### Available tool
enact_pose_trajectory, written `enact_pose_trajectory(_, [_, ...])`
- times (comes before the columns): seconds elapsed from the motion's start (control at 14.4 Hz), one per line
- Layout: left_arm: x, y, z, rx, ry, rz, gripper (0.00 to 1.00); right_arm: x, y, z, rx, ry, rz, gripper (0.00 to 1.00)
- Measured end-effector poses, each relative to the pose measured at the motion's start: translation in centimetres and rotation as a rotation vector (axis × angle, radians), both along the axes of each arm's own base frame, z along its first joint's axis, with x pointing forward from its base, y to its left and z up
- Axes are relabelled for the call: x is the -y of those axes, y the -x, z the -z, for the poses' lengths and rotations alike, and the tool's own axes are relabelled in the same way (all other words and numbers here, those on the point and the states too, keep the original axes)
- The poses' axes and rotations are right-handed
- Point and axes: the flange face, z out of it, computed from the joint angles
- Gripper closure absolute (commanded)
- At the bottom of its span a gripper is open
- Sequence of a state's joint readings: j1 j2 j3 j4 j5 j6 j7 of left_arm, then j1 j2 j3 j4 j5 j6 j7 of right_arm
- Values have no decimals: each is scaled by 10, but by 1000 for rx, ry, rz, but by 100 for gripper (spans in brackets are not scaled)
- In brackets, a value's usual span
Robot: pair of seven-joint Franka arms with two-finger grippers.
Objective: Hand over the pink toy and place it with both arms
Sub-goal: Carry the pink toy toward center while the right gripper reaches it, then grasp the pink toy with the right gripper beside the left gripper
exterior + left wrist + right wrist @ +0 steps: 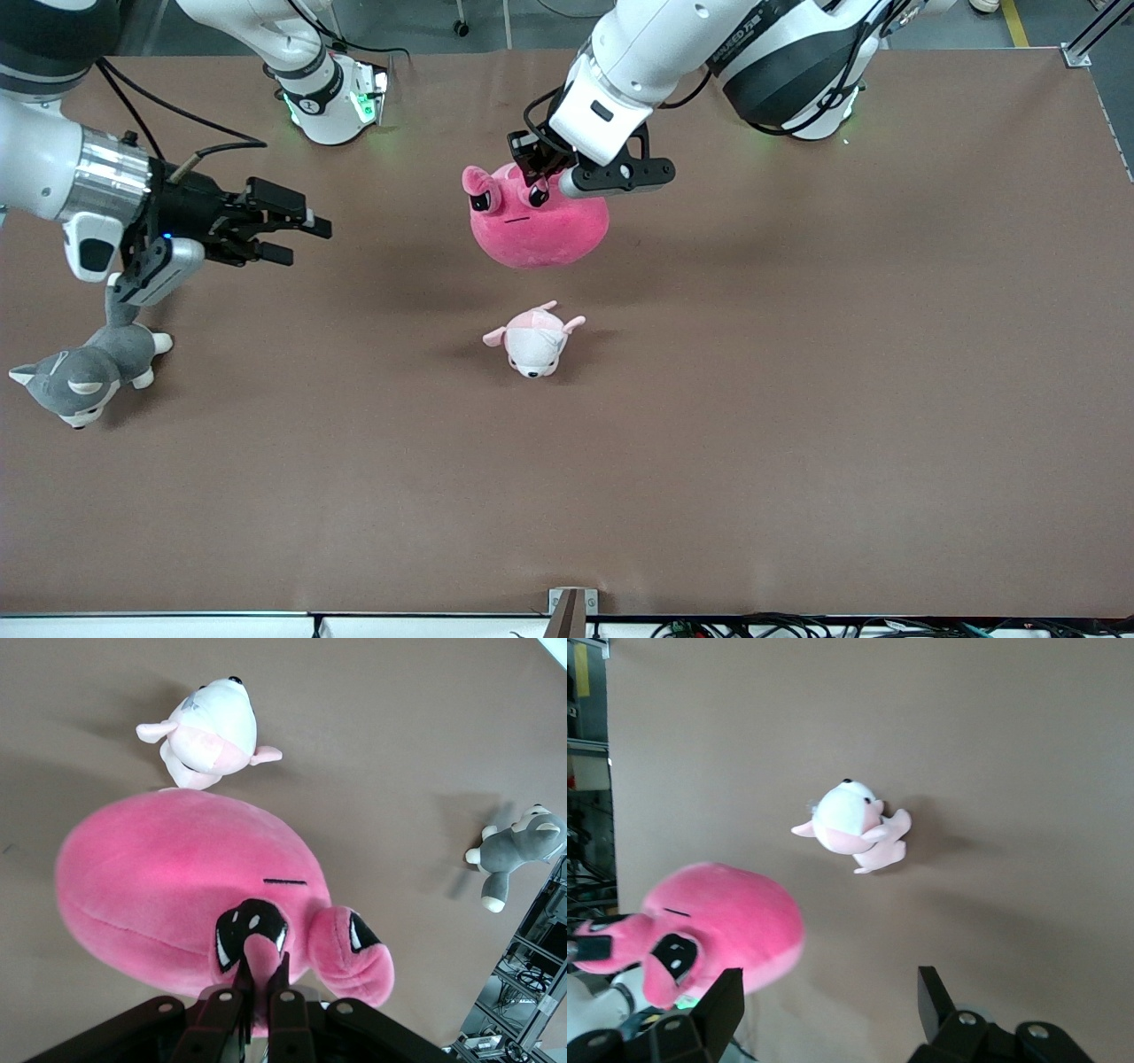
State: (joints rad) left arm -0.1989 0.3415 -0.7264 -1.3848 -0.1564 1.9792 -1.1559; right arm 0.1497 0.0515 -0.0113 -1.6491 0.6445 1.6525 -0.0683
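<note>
Two arms are engaged. The pink toy (pixel 542 223) is held aloft over the table's middle, pinched by an ear in the closed left gripper (pixel 538 188), so its body hangs free for the handover. At its nine o'clock in the front view, the right gripper (pixel 297 237) is held with fingers spread wide, presumably to receive it. At the toy's six o'clock lies the pale plush (pixel 534 339).

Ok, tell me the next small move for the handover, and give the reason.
Probably bring the right gripper across toward the pink toy. The left gripper is shut on the toy's top by its ear and holds it up over the table's middle, above the pale pink plush. The right gripper hangs open toward the right arm's end, above the grey plush dog, well short of the toy.
</note>
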Motion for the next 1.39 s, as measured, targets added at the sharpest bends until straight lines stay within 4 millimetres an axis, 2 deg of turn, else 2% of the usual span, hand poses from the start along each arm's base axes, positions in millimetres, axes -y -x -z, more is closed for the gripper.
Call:
enact_pose_trajectory(0.14, [0,-1,0,0,2,-3,100,-22,5,-3,-42,-15,23,18])
enact_pose_trajectory(0.35, [2,0,1,-3,4,-3,100,-60,16,1,-79,-7,-8,18])
enact_pose_trajectory(0.49, [7,3,2,-7,8,0,100,-76,19,7,-122,5,7,18])
enact_pose_trajectory(0.97, [12,2,5,-16,18,-4,100,-108,32,10,-192,28,37,18])
enact_pose_trajectory(1.39, [15,2,7,-15,25,-3,100,-127,41,10,-224,41,46,19])
